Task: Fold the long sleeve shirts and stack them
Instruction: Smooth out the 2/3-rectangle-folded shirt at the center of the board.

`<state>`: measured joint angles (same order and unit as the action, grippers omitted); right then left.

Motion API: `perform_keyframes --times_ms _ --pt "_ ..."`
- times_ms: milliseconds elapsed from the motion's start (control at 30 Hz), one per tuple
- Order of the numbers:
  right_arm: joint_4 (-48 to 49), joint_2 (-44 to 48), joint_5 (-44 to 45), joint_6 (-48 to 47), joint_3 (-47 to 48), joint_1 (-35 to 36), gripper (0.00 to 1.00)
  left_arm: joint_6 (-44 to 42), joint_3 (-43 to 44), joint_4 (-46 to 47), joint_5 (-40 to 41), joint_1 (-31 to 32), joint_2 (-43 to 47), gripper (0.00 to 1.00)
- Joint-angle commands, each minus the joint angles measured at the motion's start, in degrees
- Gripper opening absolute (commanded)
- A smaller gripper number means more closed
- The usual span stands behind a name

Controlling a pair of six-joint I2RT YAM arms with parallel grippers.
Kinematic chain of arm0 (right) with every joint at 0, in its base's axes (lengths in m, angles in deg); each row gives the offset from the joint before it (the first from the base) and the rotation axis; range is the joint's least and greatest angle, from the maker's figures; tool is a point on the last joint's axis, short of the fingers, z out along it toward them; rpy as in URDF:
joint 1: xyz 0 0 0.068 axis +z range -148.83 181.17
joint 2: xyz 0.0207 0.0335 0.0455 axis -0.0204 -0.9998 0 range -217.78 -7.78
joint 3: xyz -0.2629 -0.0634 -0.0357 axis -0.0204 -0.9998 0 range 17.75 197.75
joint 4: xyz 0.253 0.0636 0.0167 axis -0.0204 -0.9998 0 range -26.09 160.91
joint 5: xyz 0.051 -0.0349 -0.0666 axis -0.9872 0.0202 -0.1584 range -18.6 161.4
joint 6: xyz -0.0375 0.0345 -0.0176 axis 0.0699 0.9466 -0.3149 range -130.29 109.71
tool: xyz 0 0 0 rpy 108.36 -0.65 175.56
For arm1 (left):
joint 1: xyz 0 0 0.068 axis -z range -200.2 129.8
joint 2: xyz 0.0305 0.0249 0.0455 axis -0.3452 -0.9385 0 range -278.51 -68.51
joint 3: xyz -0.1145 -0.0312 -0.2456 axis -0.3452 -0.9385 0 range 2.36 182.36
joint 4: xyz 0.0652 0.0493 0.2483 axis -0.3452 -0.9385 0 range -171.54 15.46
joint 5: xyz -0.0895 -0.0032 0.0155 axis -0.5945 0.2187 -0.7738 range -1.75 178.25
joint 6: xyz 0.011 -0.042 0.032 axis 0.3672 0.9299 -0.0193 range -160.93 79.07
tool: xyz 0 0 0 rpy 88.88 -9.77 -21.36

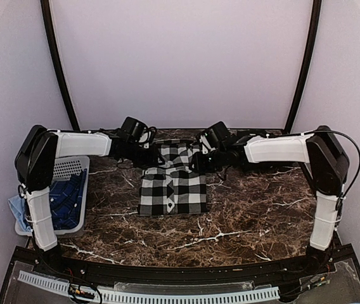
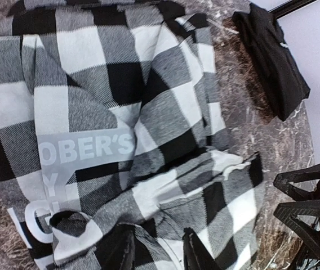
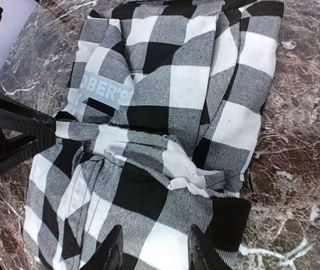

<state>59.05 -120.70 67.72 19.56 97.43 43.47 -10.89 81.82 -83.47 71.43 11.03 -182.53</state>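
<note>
One long sleeve shirt [image 1: 170,183], in large black-and-white check, lies partly folded on the marble table [image 1: 256,209], its far end bunched. White block letters on a band show in the left wrist view [image 2: 87,149] and the right wrist view [image 3: 101,84]. My left gripper [image 1: 147,149] hovers at the shirt's far left corner. Its jaws are open [image 2: 157,253], with check cloth lying under and between the fingers [image 2: 118,247]. My right gripper [image 1: 200,156] is at the far right corner, open [image 3: 155,253] just above the cloth [image 3: 165,163].
A white perforated basket [image 1: 73,167] stands at the table's left edge and holds blue cloth [image 1: 66,197]. Dark frame posts [image 1: 59,69] rise at the back corners. The right gripper [image 2: 309,214] shows in the left wrist view, close to the shirt's edge.
</note>
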Motion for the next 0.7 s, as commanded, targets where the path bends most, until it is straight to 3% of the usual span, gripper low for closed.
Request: perform_keyframes --times_ms 0,200,667 --pt "0.1 4.4 1.0 0.3 -3.9 0.0 0.36 -1.4 -1.1 -2.1 2.6 -0.1 9.3 0.29" --pt "0.5 3.1 1.5 0.4 -5.6 0.1 0.36 -0.8 -6.9 -1.8 3.6 -0.1 12.3 0.28" --pt "-2.1 -9.0 2.5 -1.2 3.2 -0.3 0.33 0.9 -15.3 -1.7 3.4 -0.1 16.0 0.26"
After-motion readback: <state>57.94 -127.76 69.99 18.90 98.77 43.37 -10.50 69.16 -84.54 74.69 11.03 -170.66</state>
